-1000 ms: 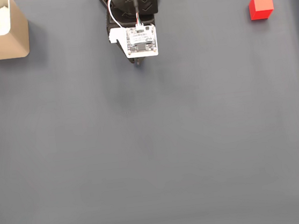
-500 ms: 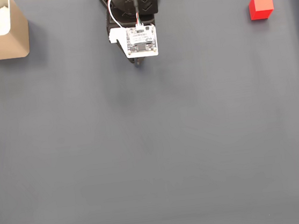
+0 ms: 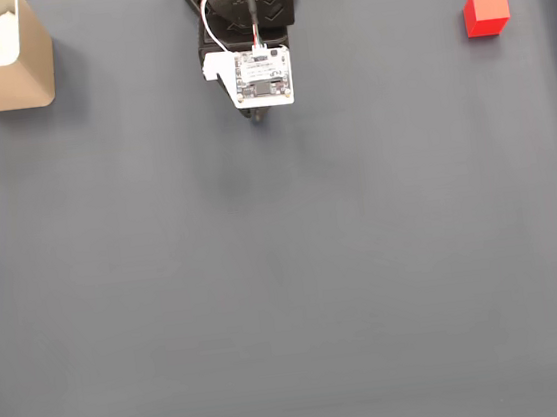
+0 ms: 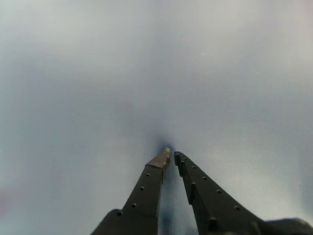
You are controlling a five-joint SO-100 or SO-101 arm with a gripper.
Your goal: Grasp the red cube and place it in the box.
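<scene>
The box [image 3: 1, 69] holds white material; the cube [image 3: 487, 12] sits well apart; the claw [image 4: 172, 155] is pinched narrow, empty.

no text, label or number can be read anywhere.

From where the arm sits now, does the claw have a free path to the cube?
Probably yes. In the fixed view only bare mat lies between the arm and the cube; the claw is nearly closed and holds nothing.
</scene>
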